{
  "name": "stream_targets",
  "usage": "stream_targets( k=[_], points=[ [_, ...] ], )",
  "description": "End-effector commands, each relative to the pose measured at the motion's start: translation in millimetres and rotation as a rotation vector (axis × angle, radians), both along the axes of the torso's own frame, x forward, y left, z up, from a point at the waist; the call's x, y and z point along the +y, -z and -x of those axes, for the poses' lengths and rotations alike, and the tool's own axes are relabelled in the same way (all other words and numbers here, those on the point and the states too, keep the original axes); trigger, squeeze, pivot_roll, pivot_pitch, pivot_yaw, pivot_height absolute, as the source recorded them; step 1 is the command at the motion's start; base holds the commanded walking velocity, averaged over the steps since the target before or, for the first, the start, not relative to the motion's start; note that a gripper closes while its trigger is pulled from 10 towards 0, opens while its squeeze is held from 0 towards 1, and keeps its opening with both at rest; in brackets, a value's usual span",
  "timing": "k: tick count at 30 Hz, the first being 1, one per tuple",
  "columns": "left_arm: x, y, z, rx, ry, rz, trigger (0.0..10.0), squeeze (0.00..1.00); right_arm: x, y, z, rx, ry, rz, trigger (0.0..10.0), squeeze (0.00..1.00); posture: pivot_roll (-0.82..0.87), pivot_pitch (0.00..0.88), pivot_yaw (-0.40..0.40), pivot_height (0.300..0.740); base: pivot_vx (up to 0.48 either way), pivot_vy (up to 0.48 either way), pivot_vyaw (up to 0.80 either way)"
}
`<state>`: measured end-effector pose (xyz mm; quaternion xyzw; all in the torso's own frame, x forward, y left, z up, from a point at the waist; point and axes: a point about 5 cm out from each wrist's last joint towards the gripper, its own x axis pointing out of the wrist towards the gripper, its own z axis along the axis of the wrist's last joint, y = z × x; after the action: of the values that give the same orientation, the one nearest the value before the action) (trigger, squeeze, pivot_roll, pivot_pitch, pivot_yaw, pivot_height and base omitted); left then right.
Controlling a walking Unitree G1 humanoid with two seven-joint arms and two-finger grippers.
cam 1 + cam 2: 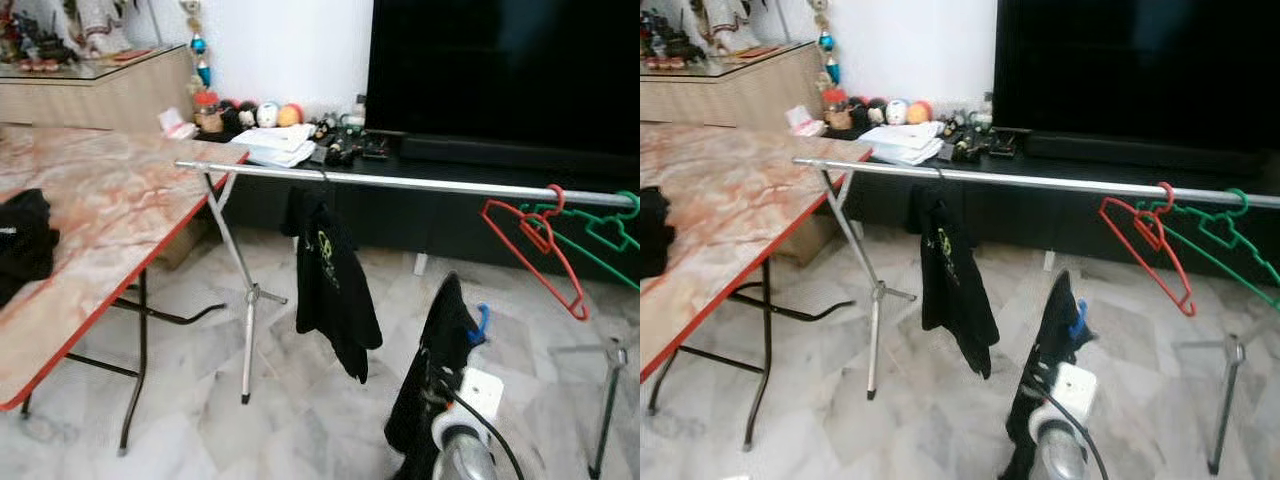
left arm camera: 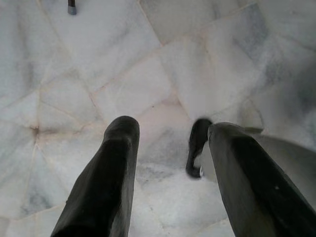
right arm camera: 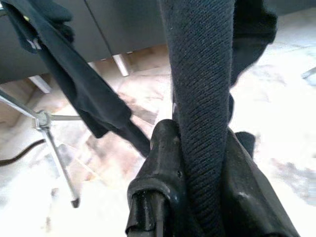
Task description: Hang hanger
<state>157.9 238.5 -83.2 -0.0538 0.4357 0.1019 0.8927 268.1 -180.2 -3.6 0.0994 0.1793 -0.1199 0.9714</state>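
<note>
The right end effector (image 3: 197,197) is raised low in front of the robot, its black fingers pinching a dark knitted garment (image 1: 432,370) that drapes from a blue plastic hanger (image 1: 481,322); only the hanger's blue hook peeks out beside the cloth. The garment sits below the long silver metal rail (image 1: 420,184) and has not been hung on it.

The rail runs across the scene on thin tripod legs (image 1: 250,300). A black T-shirt with a yellow-green print (image 1: 330,285) already hangs nearer its left end. Toward the robot's right end of the rail hang an empty red plastic hanger (image 1: 535,250) and, just beside it, an empty green plastic hanger (image 1: 600,235), the two overlapping.

To the robot's left stands a folding surface with a marbled pink top and red edge (image 1: 110,220), with a black cloth (image 1: 22,240) lying on it. Behind the rail a low black cabinet (image 1: 480,200) carries a large dark television screen (image 1: 500,70), white papers (image 1: 272,145) and small coloured ornaments (image 1: 260,113).

The left end effector (image 2: 168,182) points down at the pale marble floor (image 2: 123,74), its fingers spread apart and holding nothing.
</note>
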Motion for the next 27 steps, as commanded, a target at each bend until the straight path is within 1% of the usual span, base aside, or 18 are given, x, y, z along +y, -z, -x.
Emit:
stream_targets(
  k=[1, 4, 5, 6, 11, 17, 27],
  points=[
    [2.2, 0.0, 0.8, 0.006, -0.009, -0.004, 10.0, 0.0, 8.5, -9.7, -9.0, -0.048, -0.023, -0.007, 10.0, 0.0, 0.13, 0.0, 0.015, 0.74, -0.262, 0.0, 0.0],
    [-8.7, 0.6, -5.0, 0.001, -0.004, 0.003, 10.0, 0.0, 8.4, -8.7, -9.2, -0.043, -0.026, -0.009, 10.0, 0.0, 0.13, 0.0, 0.012, 0.74, -0.264, 0.0, 0.0],
    [-17.4, 0.8, -9.4, -0.004, 0.002, 0.008, 10.0, 0.0, 8.6, -8.2, -9.3, -0.04, -0.028, -0.009, 10.0, 0.0, 0.13, 0.0, 0.011, 0.74, -0.259, 0.0, 0.0],
    [-18.5, 0.8, -9.9, -0.005, 0.002, 0.009, 10.0, 0.0, 8.5, -8.1, -9.3, -0.039, -0.028, -0.009, 10.0, 0.0, 0.14, 0.0, 0.011, 0.74, -0.259, 0.0, 0.0],
    [-19.5, 0.7, -10.4, -0.007, 0.004, 0.013, 10.0, 0.0, 8.7, -7.7, -9.5, -0.036, -0.032, -0.008, 10.0, 0.0, 0.13, 0.0, 0.01, 0.74, -0.261, 0.0, 0.0],
    [-16.5, 0.2, -9.8, -0.013, 0.001, 0.011, 10.0, 0.0, 9.1, -7.7, -9.3, -0.035, -0.035, -0.008, 10.0, 0.0, 0.13, 0.0, 0.01, 0.74, -0.263, 0.0, 0.0],
    [-18.0, -0.2, -11.9, -0.012, -0.011, 0.016, 10.0, 0.0, 8.9, -7.3, -9.8, -0.033, -0.036, -0.007, 10.0, 0.0, 0.14, 0.0, 0.009, 0.74, 0.0, 0.0, 0.0]
  ],
)
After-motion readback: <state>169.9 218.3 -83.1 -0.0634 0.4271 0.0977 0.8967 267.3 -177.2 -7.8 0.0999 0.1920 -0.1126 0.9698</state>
